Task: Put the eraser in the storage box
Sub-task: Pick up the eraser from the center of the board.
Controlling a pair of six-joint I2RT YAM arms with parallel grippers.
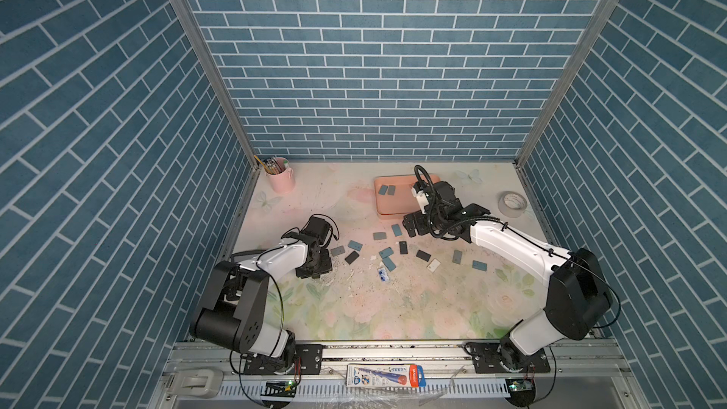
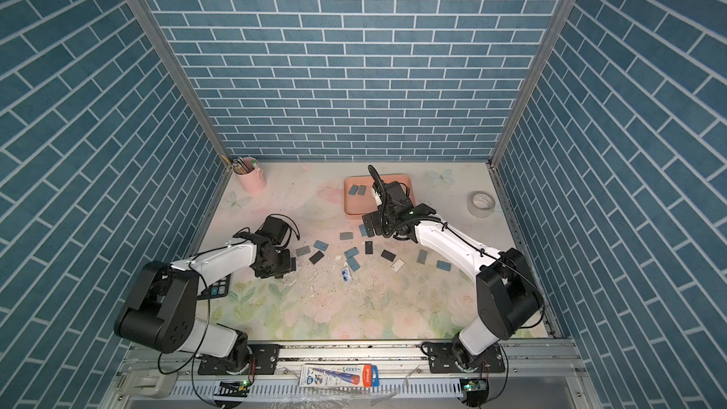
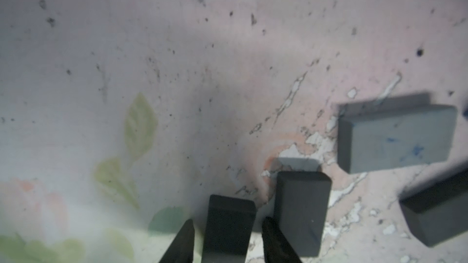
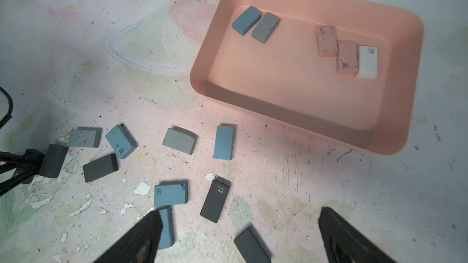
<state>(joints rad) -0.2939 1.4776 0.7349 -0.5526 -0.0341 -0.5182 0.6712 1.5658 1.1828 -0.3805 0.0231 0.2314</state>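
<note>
The eraser to look at is a dark grey block. It sits right between the two fingers of the left tool, low over the tabletop. The fingers are close on each side of it, but I cannot tell if they are squeezing it or just standing next to it. Another dark eraser stands just beside one finger, and a grey-blue eraser lies near that. The storage box is the flat salmon-pink tray toward the back wall, on the right half of the tabletop, well apart from the left tool. Five erasers lie in it. A blue one and a grey one sit side by side at one end. Two pink ones and a white one sit in a little bunch at the other end. The right tool has its fingers far apart and holds nothing. It hangs over the loose erasers, just in front of the box. These loose blocks, blue, grey, dark and white, are spread across the middle of the tabletop between the two arms. A pink pencil cup stands in the back left corner. A roll of tape lies near the right wall.
</note>
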